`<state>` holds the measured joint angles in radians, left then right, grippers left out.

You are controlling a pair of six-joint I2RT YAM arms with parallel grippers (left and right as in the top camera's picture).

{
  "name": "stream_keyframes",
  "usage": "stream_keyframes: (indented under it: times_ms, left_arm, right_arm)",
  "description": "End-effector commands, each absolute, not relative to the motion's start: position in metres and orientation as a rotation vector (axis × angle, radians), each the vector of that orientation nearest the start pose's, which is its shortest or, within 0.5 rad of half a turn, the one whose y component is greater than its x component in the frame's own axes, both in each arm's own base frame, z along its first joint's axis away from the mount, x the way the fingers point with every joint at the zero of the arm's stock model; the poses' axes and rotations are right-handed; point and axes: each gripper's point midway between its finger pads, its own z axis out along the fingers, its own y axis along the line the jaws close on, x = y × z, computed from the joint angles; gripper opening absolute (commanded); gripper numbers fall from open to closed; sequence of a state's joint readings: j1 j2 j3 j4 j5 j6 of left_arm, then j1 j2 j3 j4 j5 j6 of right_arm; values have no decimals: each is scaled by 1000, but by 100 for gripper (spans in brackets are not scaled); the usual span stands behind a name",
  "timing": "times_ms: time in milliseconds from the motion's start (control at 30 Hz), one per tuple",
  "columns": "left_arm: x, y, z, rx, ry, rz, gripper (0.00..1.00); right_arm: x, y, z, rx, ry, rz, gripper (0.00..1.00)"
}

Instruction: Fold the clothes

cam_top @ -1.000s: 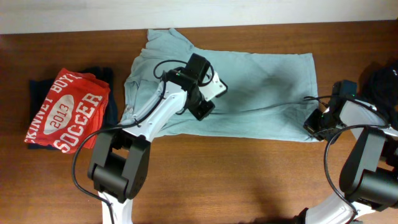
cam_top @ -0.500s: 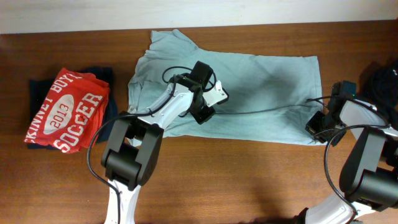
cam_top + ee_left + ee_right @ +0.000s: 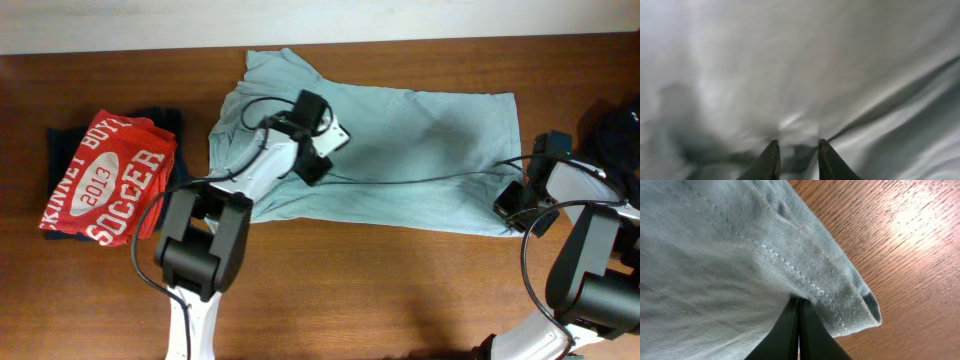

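The clothes, a pale grey-blue t-shirt (image 3: 420,150), lie spread flat across the wooden table, sleeves at the left and hem at the right. My left gripper (image 3: 312,168) points down onto the shirt's chest area. In the blurred left wrist view its fingertips (image 3: 774,150) stand a little apart, my left gripper (image 3: 798,146) resting on wrinkled cloth (image 3: 790,60) with a crease running off to the right. My right gripper (image 3: 512,205) is at the shirt's near right corner. In the right wrist view my right gripper (image 3: 799,302) is shut on the stitched hem (image 3: 830,290) there.
A folded red t-shirt (image 3: 105,175) with white lettering lies on a dark garment (image 3: 172,122) at the far left. A black garment (image 3: 615,130) sits at the right edge. Bare wood (image 3: 400,290) runs along the near side.
The whole shirt has slid slightly to the right with the right gripper. My left gripper has moved left and a little farther back over the shirt.
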<state>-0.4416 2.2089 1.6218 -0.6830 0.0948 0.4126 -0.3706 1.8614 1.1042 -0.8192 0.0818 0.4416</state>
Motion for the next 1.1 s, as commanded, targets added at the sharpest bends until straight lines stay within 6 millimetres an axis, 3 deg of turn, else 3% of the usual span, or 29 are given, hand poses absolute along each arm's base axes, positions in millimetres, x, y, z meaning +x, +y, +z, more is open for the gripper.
stream_keyframes:
  times_ms: [0,167,267,633,867,1067]
  left_arm:
    - [437,-214,18,1128,2624,-127,26]
    - [439,-197,56,1033,2676,-14,27]
    - [444,-180,58,958,2701,62,27]
    - [457,-110,19,689,2846,24,22]
    - [459,-82,-5,594,2913,-26,18]
    - [455,-72,-34,575,2971,-25,14]
  right_arm:
    - [268,-126,-23,1244,2971,-171,4]
    - [277,-122,-19,1217,2969,-102,4]
    - [276,-122,-19,1218,2969,-102,4]
    - [276,-121,-19,1219,2974,-97,4]
    - [276,-121,-19,1219,2973,-98,4]
    - [275,-122,-19,1219,2974,-109,4]
